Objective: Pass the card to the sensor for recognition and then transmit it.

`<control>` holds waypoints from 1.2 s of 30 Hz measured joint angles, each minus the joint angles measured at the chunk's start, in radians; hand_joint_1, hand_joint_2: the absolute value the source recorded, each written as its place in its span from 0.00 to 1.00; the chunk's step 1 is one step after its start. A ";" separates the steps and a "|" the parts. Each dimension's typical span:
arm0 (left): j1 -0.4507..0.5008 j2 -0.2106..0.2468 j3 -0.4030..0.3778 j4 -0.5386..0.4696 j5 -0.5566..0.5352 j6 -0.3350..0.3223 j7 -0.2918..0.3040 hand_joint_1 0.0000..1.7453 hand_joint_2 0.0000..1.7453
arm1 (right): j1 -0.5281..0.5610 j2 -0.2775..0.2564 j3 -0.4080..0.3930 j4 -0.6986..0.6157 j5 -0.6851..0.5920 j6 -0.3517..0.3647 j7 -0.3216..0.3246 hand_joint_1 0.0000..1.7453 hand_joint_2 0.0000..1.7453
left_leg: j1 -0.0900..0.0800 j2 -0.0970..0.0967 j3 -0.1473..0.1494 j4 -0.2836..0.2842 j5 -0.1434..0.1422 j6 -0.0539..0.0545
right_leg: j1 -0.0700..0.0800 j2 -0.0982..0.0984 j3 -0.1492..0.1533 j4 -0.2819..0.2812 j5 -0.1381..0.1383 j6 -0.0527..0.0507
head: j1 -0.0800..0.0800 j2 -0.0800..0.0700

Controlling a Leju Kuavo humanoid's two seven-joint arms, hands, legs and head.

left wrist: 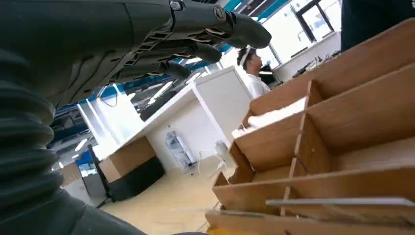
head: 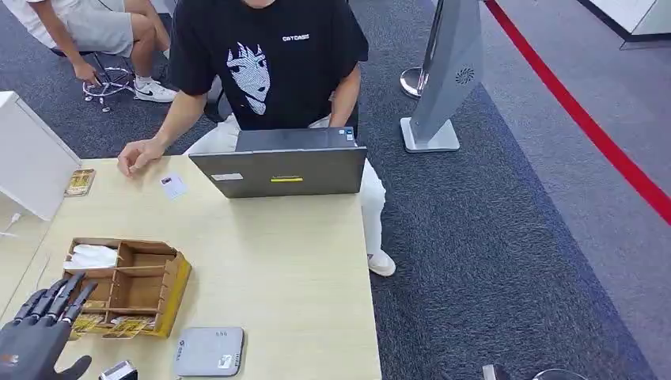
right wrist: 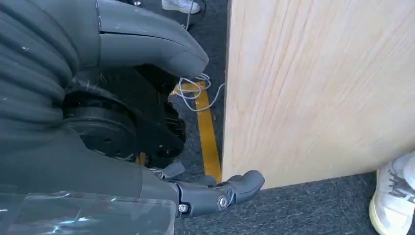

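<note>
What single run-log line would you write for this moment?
left hand: open, empty, beside wooden organizer | right hand: open, empty, beside table side | card: on table near person's hand

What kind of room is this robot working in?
Probably an office or reception-style demo space: grey carpet, a wooden table where a person sits at a laptop, and a white counter beyond.

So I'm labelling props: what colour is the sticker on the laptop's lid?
Yellow, on the laptop; the head view shows it best.

Bright even indoor light, soft shadows, blurred wrist close-ups.
</note>
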 joint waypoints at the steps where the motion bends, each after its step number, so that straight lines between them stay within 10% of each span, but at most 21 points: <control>1: 0.000 -0.007 0.000 0.011 -0.002 -0.001 -0.006 0.00 1.00 | 0.000 0.000 0.000 0.000 0.000 0.001 0.003 0.00 1.00 | 0.000 0.000 0.000 0.000 0.000 0.000 | 0.000 0.000 0.000 0.000 0.000 0.000 | 0.000 0.000; 36: -0.058 -0.126 -0.046 0.169 -0.019 0.126 -0.037 0.00 1.00 | -0.001 0.000 0.015 0.000 -0.032 0.005 0.010 0.00 1.00 | 0.000 0.000 0.000 0.000 0.000 0.000 | 0.000 0.000 0.000 0.000 0.000 0.000 | 0.000 0.000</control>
